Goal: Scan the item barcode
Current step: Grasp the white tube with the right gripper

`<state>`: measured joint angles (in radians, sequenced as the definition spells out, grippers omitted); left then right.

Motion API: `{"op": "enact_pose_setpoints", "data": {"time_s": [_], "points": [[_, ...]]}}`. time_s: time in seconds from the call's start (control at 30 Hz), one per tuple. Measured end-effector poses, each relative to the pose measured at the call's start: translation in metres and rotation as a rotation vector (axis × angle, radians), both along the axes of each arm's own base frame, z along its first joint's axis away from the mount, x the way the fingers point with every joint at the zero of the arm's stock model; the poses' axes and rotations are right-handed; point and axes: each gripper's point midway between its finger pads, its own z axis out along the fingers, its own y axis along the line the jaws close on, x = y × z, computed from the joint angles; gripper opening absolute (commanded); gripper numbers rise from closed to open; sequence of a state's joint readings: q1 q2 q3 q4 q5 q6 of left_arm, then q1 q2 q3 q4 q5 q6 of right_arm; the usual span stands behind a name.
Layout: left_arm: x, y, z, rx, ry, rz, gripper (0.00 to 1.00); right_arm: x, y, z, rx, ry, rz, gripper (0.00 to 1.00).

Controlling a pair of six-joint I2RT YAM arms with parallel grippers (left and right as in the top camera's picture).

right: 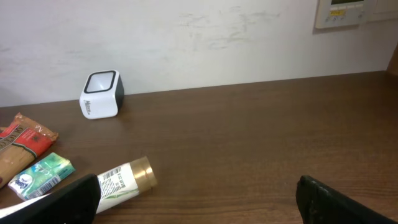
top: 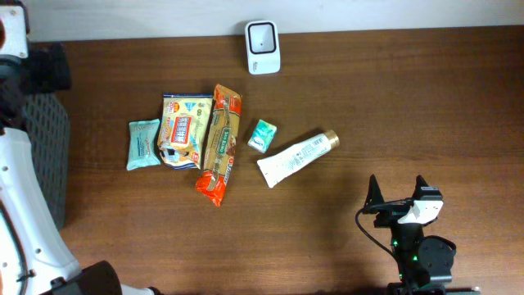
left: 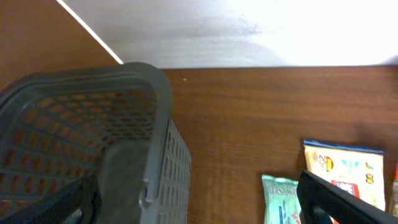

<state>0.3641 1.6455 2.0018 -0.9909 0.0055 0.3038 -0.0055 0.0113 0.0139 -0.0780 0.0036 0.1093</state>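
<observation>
Overhead view: a white squeeze tube with a gold cap (top: 296,158), likely the item to scan, lies mid-table on a slant. It sits ahead-left of the right gripper (top: 397,197), the nearer one, jaws spread. A white barcode scanner (top: 263,47) stands at the far edge. The left gripper (left: 199,208), also spread, hangs by a grey mesh basket (left: 93,112); I cannot tell what the basket holds.

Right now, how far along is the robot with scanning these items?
Done: nothing visible. The tube, the teal pack and three other packs lie before the scanner. In hand: nothing; left gripper and right gripper are open, empty. Left: lifting an item and showing its barcode to the scanner.
</observation>
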Motion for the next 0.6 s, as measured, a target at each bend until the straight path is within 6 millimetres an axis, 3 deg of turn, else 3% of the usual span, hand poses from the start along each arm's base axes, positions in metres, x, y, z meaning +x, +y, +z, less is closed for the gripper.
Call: {"op": "enact_pose_setpoints", "data": {"time_s": [0.37, 0.47, 0.53, 0.6], "points": [[-0.006, -0.004, -0.009, -0.019, 0.041, -0.011, 0.99, 0.000, 0.000, 0.001, 0.000, -0.006, 0.000, 0.99], [-0.006, -0.004, -0.009, -0.018, 0.041, -0.011, 0.99, -0.001, 0.024, 0.016, 0.005, -0.066, 0.138, 0.99], [-0.006, -0.004, -0.009, -0.018, 0.043, -0.014, 0.99, -0.005, 0.045, 0.012, 0.017, -0.014, 0.261, 0.98], [-0.005, -0.005, -0.009, -0.018, 0.041, -0.016, 0.99, -0.010, 0.056, 0.039, 0.035, 0.039, 0.332, 0.98]]}}
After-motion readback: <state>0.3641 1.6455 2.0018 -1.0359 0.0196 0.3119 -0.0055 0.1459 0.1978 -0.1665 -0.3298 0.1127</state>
